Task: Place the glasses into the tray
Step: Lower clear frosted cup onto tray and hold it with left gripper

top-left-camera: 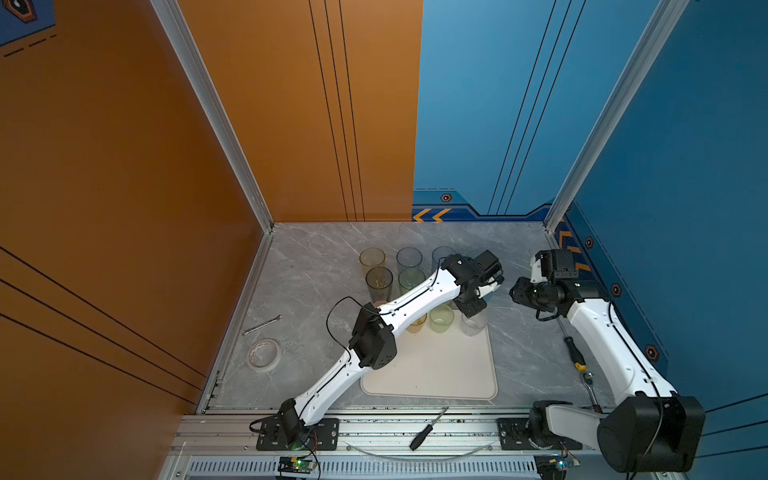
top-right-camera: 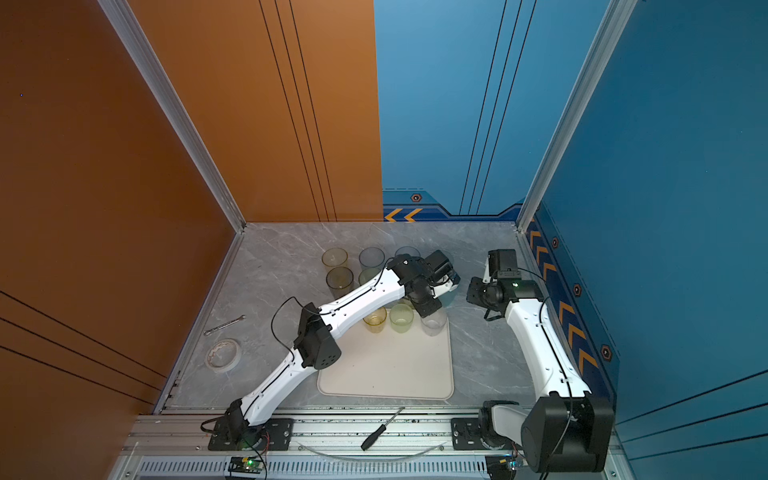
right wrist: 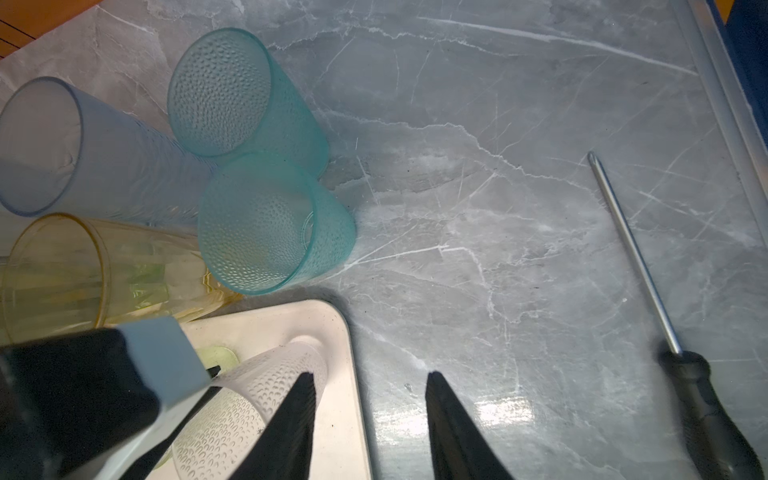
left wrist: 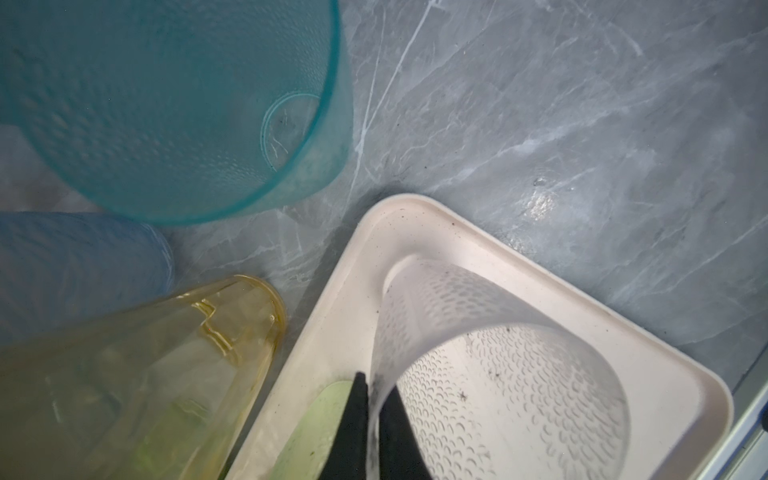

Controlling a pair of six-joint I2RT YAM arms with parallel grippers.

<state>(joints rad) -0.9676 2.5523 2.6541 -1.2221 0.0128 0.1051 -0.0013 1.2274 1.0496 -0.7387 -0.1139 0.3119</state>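
Left wrist: your left gripper clamps clear glass in tray, roughly third in; right gripper apart; far glasses not yet in.

The tray is presenting plain cream-white. The clear glass is showing a scalloped dimple pattern. The teal glass is showing fine dimples. The yellow glass is appearing translucent yellow. The tabletop is displaying grey marble with white veining.
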